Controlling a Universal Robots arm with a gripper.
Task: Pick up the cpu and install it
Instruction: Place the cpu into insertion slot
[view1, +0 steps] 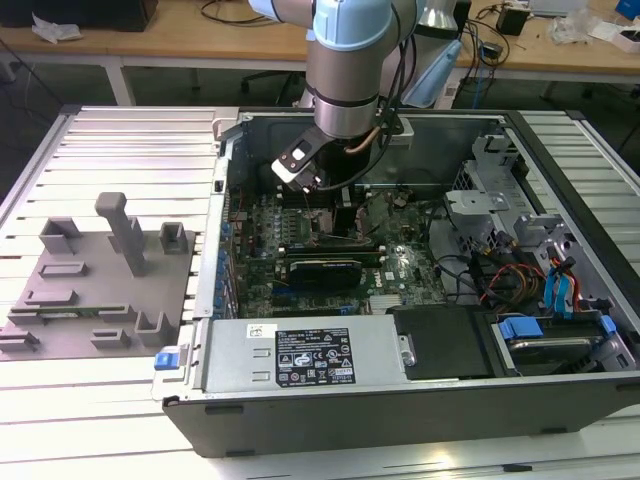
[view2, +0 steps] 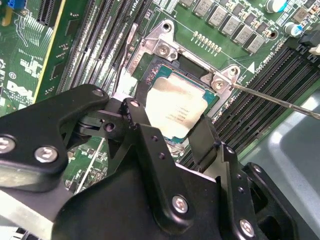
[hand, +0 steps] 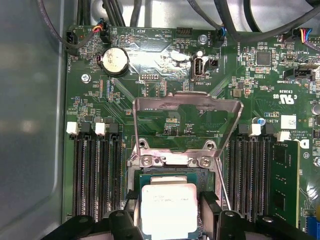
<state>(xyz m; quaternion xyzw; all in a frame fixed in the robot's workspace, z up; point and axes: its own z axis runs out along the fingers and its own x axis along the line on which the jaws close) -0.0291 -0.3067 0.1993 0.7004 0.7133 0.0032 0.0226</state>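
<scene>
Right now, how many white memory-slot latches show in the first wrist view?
4 latches: two toward the case wall, two by the memory module; gripper and cpu may hide more.

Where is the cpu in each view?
Exterior view: at the gripper's tip, over the motherboard.
Second wrist view: cpu between the fingers, beside the screwed bracket.
First wrist view: cpu between the fingers, beside the screwed bracket.
Shared landmark: the screwed bracket, in both wrist views.
</scene>
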